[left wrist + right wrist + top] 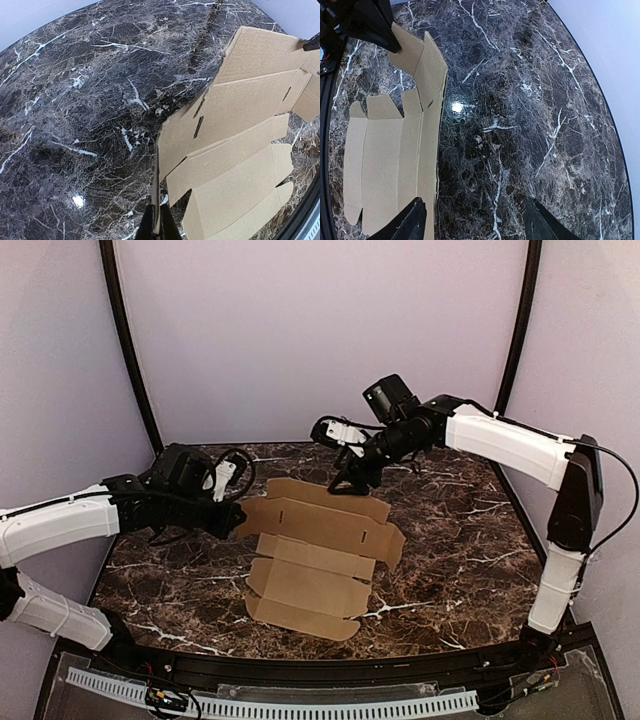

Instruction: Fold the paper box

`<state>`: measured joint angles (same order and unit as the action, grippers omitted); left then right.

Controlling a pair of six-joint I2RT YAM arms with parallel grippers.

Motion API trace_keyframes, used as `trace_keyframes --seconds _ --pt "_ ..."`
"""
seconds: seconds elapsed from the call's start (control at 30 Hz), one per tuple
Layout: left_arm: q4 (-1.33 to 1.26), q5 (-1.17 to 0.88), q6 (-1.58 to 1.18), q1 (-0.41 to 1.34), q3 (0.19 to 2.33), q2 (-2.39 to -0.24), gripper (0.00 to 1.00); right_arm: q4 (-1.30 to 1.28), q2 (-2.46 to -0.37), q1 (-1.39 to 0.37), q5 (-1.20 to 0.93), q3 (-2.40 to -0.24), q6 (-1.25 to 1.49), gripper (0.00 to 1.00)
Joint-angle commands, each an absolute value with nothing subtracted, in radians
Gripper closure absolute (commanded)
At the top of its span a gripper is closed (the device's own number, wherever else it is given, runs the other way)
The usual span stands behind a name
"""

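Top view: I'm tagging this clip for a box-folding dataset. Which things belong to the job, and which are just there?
Job: paper box, an unfolded sheet; left gripper, pinching its edge; right gripper, open near its far edge.
Just there: marble table; lilac walls; black frame poles.

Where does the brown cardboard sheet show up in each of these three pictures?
Top external: the paper box sits in the centre.
Left wrist: paper box fills the right half.
Right wrist: paper box runs down the left side.
Shared landmark: the dark marble tabletop under it.
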<state>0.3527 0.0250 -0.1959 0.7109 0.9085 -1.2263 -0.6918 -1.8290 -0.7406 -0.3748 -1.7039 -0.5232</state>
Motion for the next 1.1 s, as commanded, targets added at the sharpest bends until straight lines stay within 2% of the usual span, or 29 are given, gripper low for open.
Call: trace_keyframes --seconds 0.0,0.2,0.53,1.07 --pt "0.322 0.038 -0.202 0.723 0.891 -1.216 0.99 -0.757 -1.889 -0.763 -0.392 -1.778 -0.534 0.35" --pt "0.323 0.061 -0.200 0.727 0.891 -1.219 0.99 -0.782 -1.919 -0.777 -0.396 -1.811 -0.535 0.41" --pt "0.343 0.098 -0.215 0.727 0.900 -1.244 0.99 -0.806 -1.927 -0.788 -0.375 -1.839 -0.536 0.56" --pt "0.348 0.098 -0.216 0.727 0.901 -1.233 0.99 -0.845 -1.974 -0.799 -0.330 -1.895 -0.544 0.61"
